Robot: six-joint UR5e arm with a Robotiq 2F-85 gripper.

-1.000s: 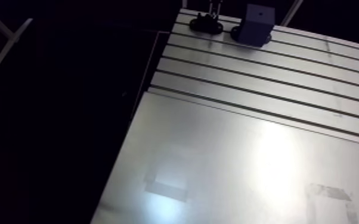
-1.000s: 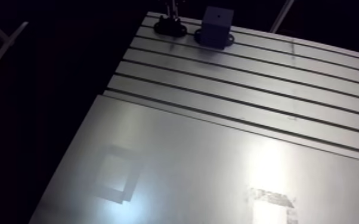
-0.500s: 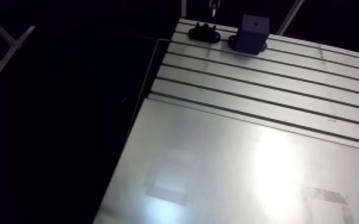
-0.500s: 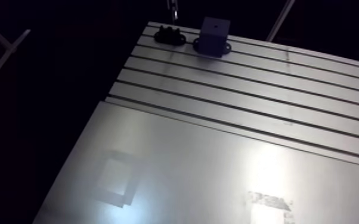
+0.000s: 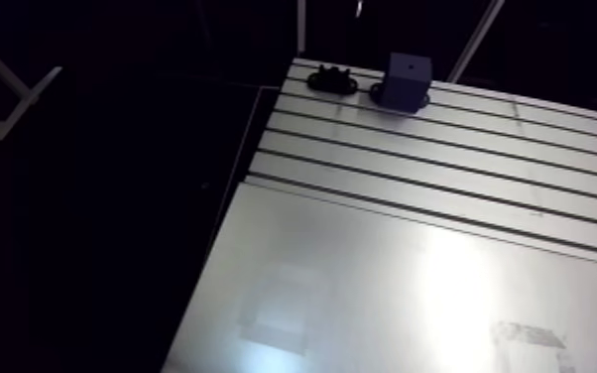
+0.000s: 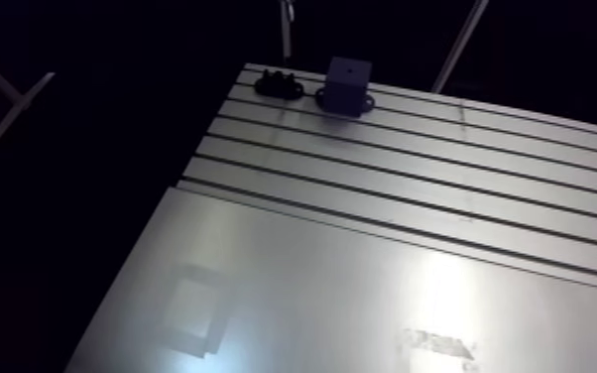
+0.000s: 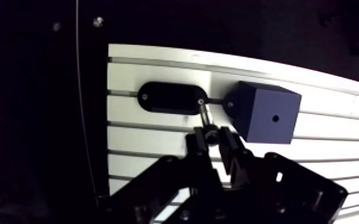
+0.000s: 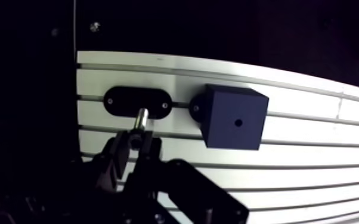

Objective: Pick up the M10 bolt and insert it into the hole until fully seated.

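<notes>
Up comes the gripper (image 7: 213, 138), gone from the arm view's top edge, its fingers (image 7: 198, 144) pinching the M10 bolt (image 7: 205, 116) above the black holder (image 7: 170, 98) near the tabletop's (image 5: 412, 159) far corner, so you carry it next to the hole (image 7: 275, 118) in the blue block (image 7: 264, 101).

obstacles: blue block (image 7: 265, 112) just beside black oval plate (image 7: 171, 98), far corner | free: rest of slotted table (image 5: 441, 169)

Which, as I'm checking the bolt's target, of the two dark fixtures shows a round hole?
The cube-shaped block, standing taller than the flat oval plate beside it, with one small hole mid-face.
</notes>
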